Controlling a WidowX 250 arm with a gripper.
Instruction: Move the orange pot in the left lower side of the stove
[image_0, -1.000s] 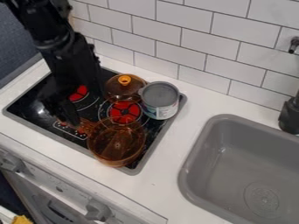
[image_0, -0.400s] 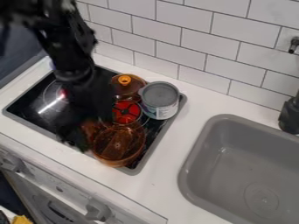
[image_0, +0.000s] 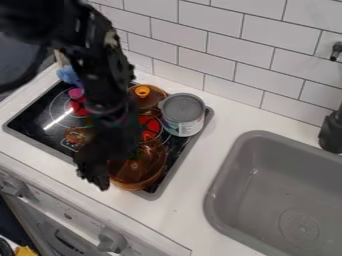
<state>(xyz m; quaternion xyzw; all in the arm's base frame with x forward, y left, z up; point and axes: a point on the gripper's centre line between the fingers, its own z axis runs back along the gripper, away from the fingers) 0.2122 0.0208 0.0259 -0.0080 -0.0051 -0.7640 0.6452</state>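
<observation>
View: camera view, slanting down on stove and sink.
Arm: black, entered from the upper left, extended down across the middle of the stove (image_0: 48, 119).
Gripper (image_0: 93, 172): seen near the stove's front edge, at the left side of the orange pot (image_0: 143, 174); contact cannot be told.
Jaw state: cannot be told, dark shape blurred.
Orange pot: transparent, located at the stove's lower right corner as pictured; left part hidden by the arm.
Amber lid (image_0: 155, 98): orange knob on top, found at the back of the stove, partly covered by the arm.
Grey-topped can (image_0: 184, 111): stood upright just beside the lid, at the stove's right edge.
Back left: pink object (image_0: 76, 93) and blue object (image_0: 69, 75) noted; identities undetermined.
Right side: grey sink (image_0: 229, 172) set in white counter (image_0: 194, 167), black tap (image_0: 331, 132) at its edge.
</observation>
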